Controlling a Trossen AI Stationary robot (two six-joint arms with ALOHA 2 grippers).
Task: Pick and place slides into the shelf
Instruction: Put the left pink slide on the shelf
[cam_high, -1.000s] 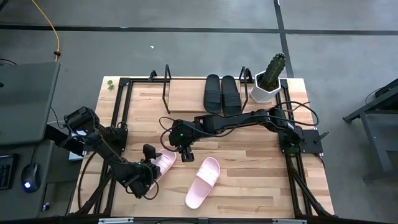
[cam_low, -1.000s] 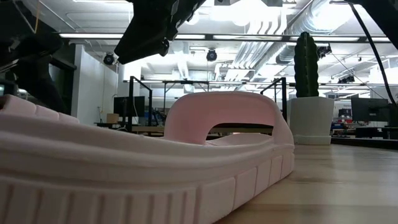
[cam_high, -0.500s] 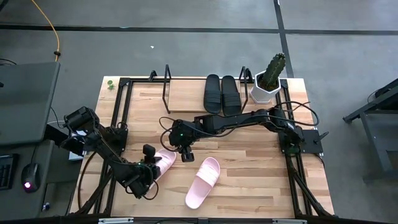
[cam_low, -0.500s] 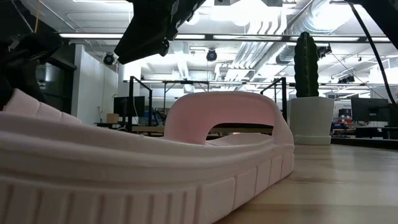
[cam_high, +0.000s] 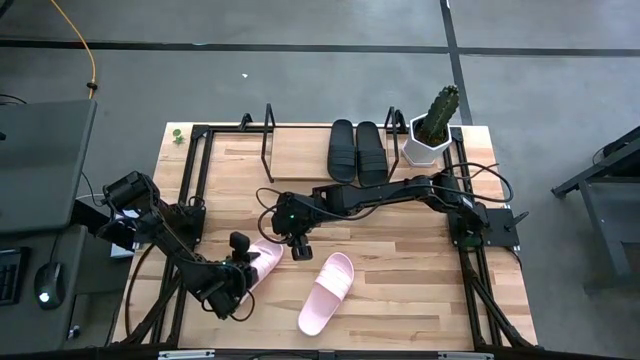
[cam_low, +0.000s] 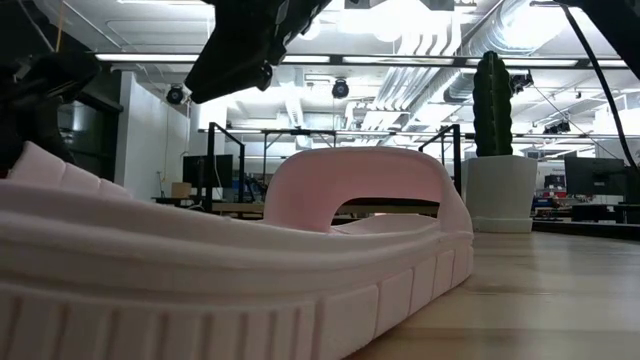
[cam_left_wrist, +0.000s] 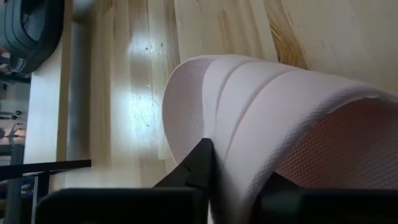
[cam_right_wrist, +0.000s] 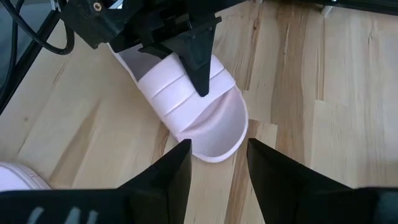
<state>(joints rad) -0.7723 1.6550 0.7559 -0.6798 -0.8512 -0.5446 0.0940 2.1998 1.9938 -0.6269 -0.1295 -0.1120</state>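
Nearest the front edge of the table (cam_high: 420, 300) lies one pale pink slide (cam_high: 327, 293), flat on the wood a little right of centre, touched by nothing. In the low view this slide (cam_low: 250, 270) fills the foreground, its wide strap arching over the sole.

Just left of it and slightly farther back is the second pink slide (cam_high: 260, 264). The left gripper (cam_high: 243, 262) is clenched on it — in the right wrist view one dark finger (cam_right_wrist: 200, 59) lies pressed across the top of the strap, and in the left wrist view the strap (cam_left_wrist: 273, 112) sits between that arm's own two fingers.

The right gripper (cam_high: 299, 248) hangs just beyond that slide, near the table's middle, jaws released and holding nothing; its wrist view looks down past its two spread fingers (cam_right_wrist: 166, 180) onto the pink slide (cam_right_wrist: 193, 106).

At the far edge stands the shelf (cam_high: 300, 150), a pale board with black wire loops. The two black slides (cam_high: 357, 152) already lie on it side by side, toward its right end — just beyond them on the right is a white pot with a cactus (cam_high: 432, 128)
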